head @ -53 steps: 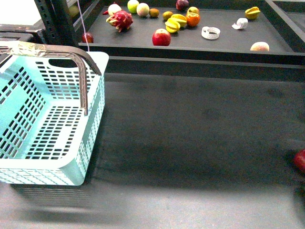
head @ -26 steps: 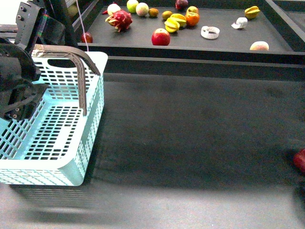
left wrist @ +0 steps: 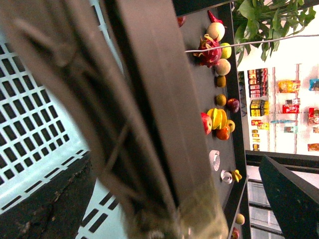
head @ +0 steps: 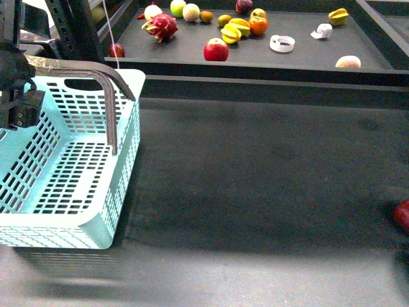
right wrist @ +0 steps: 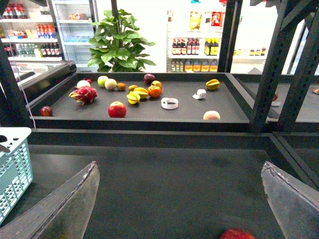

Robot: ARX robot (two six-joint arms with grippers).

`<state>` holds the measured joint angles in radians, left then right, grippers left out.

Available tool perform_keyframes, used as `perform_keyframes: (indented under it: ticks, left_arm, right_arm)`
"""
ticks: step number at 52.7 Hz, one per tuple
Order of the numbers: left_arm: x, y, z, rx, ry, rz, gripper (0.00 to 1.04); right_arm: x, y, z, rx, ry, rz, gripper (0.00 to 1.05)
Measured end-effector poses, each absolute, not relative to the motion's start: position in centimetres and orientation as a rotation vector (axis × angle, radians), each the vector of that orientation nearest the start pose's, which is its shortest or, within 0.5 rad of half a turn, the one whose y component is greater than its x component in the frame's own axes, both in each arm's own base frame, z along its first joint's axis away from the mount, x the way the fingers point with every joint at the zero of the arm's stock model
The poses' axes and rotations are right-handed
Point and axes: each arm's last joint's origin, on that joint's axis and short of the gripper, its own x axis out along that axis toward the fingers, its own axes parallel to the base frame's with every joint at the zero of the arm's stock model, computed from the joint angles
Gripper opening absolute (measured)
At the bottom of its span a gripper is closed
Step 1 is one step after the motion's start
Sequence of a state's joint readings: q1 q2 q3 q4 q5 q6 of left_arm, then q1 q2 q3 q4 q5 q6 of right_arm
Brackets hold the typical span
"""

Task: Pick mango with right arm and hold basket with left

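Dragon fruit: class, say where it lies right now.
In the front view, the dragon fruit lies on the far shelf, toward its left, in front of a pale round fruit and left of a red apple.

A dark grey counter (head: 268,192) filled the lower frame. A turquoise basket (head: 57,233) stood on it at the left, and a red fruit (head: 402,214) lay at the right edge. Across the top ran a black raised shelf (head: 307,54). It carried a pink dragon fruit (head: 163,27) at upper left, a red apple (head: 216,50), yellow star fruits (head: 233,31) touching an orange (head: 259,25), a white ring (head: 282,43), and a peach-coloured fruit (head: 348,62) further right.
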<state>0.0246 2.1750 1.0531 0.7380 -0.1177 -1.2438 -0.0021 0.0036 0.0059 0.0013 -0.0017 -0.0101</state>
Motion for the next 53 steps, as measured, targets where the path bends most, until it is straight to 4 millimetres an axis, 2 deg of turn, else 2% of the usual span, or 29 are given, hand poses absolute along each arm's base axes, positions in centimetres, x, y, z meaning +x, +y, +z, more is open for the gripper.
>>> perform_keyframes:
  ticks: [2,12,14,18,21,25,38,46,53]
  left_arm:
    - [42.3,1.5,9.0,-1.207,0.241,0.360,0.96]
    - [43.6,2.1,9.3,-1.205,0.217,0.373,0.64]
    - [43.6,2.2,9.3,-1.206,0.214,0.373,0.59]
    - [43.4,2.3,9.1,-1.210,0.218,0.366,0.39]
    - [42.9,2.2,8.9,-1.212,0.237,0.360,0.28]
    - [42.4,2.1,9.1,-1.265,0.259,0.345,0.19]
    - [39.2,-0.2,11.9,-1.164,0.386,0.173,0.17]
    - [35.8,-3.0,14.7,-1.071,0.404,-0.007,0.17]
    - [33.1,-5.3,16.3,-0.961,0.367,-0.134,0.17]
  right_arm:
    - [9.8,0.0,16.5,-0.010,-0.004,-0.001,0.97]
    - [9.8,0.0,16.5,-0.010,-0.004,-0.001,0.97]
    - [9.8,0.0,16.5,-0.010,-0.004,-0.001,0.97]
    - [9.8,0.0,16.5,-0.010,-0.004,0.000,0.97]
    - [9.8,0.0,16.5,-0.010,-0.004,-0.001,0.97]
    - [9.8,0.0,16.5,-0.010,-0.004,0.000,0.97]
    - [9.8,0.0,16.5,-0.010,-0.004,0.000,0.97]
    - [9.8,0.0,16.5,-0.010,-0.004,0.000,0.97]
    - [9.8,0.0,16.5,-0.010,-0.004,-0.001,0.97]
